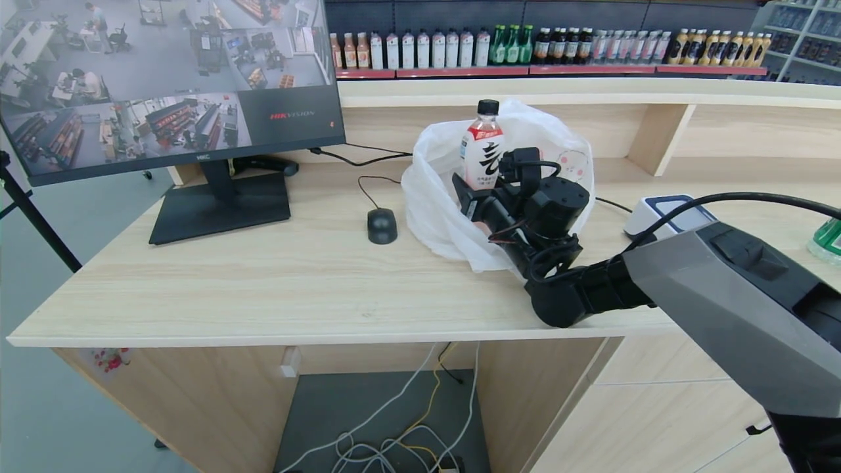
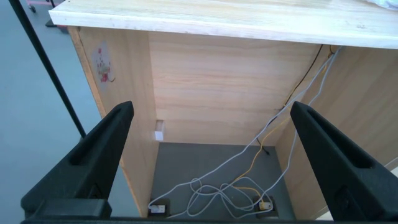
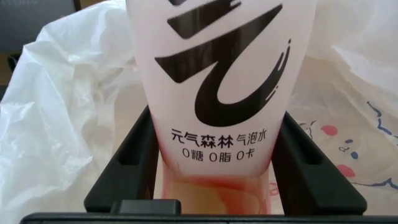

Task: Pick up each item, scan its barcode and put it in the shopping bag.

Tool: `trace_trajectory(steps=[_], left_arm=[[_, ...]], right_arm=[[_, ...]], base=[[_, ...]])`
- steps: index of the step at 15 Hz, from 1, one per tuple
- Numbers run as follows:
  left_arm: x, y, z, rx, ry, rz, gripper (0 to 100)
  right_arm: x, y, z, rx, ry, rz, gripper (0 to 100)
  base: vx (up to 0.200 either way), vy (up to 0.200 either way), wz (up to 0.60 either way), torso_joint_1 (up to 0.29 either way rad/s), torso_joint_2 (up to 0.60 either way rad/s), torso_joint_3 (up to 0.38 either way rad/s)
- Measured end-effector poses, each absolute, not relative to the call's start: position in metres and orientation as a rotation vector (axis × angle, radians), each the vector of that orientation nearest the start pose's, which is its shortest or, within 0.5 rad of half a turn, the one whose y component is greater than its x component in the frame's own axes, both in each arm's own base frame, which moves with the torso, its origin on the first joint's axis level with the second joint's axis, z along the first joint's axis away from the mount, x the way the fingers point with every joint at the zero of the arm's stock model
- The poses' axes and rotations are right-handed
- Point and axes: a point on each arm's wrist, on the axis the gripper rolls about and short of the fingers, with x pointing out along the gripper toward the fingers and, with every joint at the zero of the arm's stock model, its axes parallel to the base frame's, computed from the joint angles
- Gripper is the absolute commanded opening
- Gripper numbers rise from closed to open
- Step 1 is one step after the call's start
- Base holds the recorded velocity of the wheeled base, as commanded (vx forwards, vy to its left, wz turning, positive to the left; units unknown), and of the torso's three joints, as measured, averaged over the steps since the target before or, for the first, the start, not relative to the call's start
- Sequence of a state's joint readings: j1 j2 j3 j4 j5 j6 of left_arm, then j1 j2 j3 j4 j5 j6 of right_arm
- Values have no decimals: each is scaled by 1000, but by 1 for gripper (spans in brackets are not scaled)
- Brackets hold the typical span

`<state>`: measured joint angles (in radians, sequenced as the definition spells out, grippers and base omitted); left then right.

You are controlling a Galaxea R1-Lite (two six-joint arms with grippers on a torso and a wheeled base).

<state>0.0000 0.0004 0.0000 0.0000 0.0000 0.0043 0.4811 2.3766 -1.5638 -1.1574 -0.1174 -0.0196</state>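
A pink drink bottle (image 1: 483,148) with a black cap and a white label stands upright in the mouth of the white plastic shopping bag (image 1: 433,197) on the counter. My right gripper (image 1: 474,197) is shut on the bottle's lower body; in the right wrist view the bottle (image 3: 221,81) sits between the two black fingers (image 3: 127,168), with the bag (image 3: 68,118) around it. My left gripper (image 2: 208,162) is held open in front of the counter, facing the open space under the desk, with nothing between its fingers. The barcode scanner (image 1: 663,213) sits on the counter to the right of the bag.
A monitor (image 1: 164,79) on a black stand occupies the counter's left, with a black mouse (image 1: 382,225) beside the bag. A green item (image 1: 829,240) lies at the right edge. A raised wooden ledge (image 1: 591,92) runs behind. Cables (image 2: 224,186) lie under the desk.
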Motion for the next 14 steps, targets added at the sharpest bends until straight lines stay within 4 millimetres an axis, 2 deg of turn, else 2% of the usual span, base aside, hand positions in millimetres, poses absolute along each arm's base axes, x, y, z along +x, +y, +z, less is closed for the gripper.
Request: trace_trajectory(steps=[14], left_arm=[[-23, 0, 75, 5, 0, 0, 100]], right_arm=[[424, 219, 155, 64, -271, 360, 0]], base=[[0, 0, 0, 0, 0, 0]])
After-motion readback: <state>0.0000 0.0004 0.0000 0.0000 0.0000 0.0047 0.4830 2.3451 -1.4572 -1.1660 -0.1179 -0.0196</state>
